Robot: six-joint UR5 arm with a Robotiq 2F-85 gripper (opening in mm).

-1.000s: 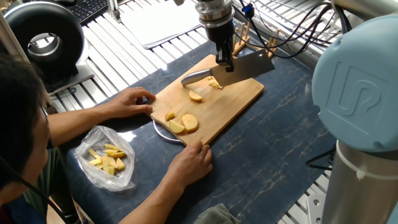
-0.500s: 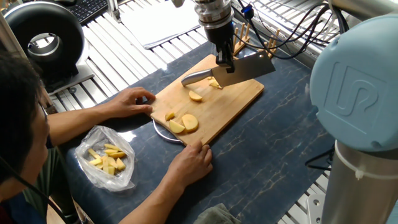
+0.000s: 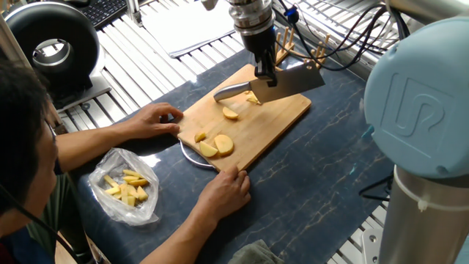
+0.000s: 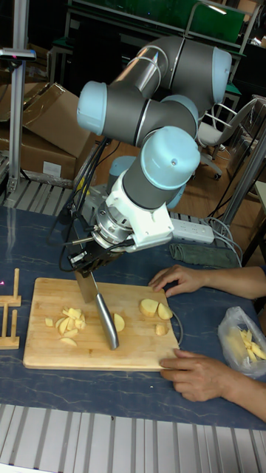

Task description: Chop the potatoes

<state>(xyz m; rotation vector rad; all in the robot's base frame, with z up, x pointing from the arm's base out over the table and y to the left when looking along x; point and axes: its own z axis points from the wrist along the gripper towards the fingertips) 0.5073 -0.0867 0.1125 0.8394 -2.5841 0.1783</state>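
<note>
The gripper (image 3: 264,71) is clamped tight on a steel knife (image 3: 282,84), blade down over the wooden cutting board (image 3: 282,117). The potatoes (image 3: 216,145) lie there: pale, wet-looking, rounded chunks, firm but likely slippery, best pinned flat side down. 2 hands (image 3: 223,192) steady the board; a crinkly plastic bag (image 3: 124,187) sits aside.

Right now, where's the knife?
The knife is held by the pincer over the far end of the cutting board, its blade down beside the chopped potato pieces in the tall fixed view.
</note>
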